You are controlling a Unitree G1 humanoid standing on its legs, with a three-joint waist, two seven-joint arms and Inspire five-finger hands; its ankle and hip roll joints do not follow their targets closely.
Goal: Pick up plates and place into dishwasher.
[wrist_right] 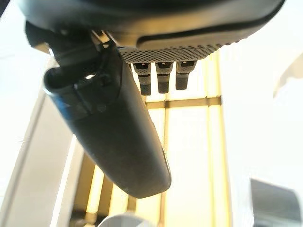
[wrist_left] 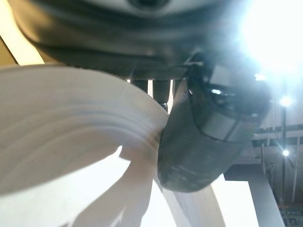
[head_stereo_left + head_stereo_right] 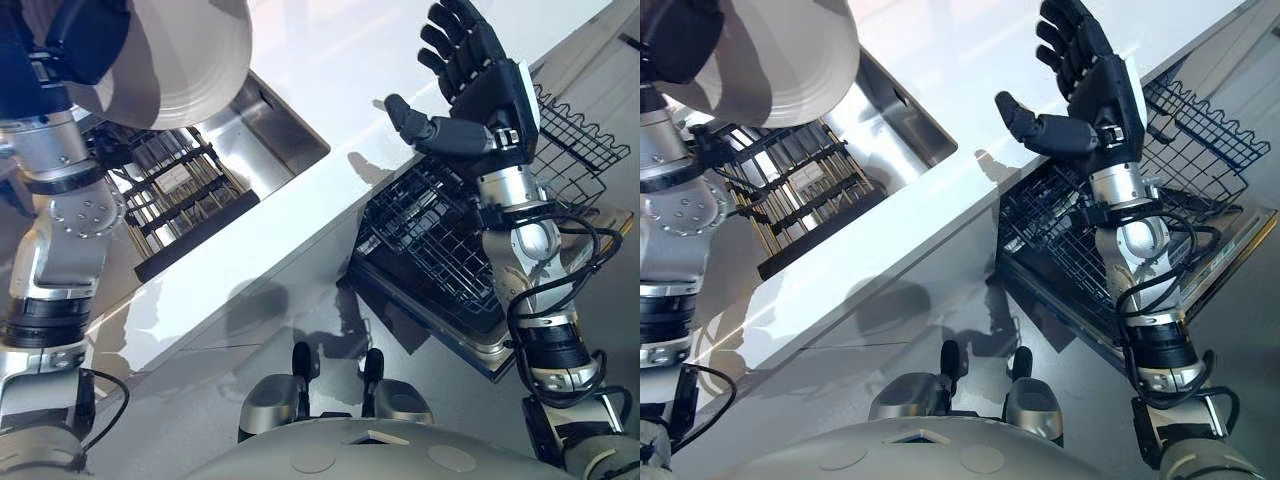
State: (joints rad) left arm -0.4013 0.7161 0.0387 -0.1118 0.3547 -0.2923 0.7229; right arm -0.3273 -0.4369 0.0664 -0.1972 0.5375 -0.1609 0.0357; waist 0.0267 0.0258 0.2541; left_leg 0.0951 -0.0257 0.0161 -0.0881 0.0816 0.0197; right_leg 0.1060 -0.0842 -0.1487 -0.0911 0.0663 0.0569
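The left hand was up high at the far-left corner, and it had the white plate clamped at its rim, the thumb pressed against the plate's edge in the left wrist view. The plate hung tilted above the steel sink, right over the dark slatted rack sitting in the basin. Across the white bench, the right hand was raised, palm toward the plate, fingers spread straight and thumb out wide, holding nothing. Beneath that arm lay the dishwasher's wire rack, pulled out on the open dishwasher door, well apart from the plate.
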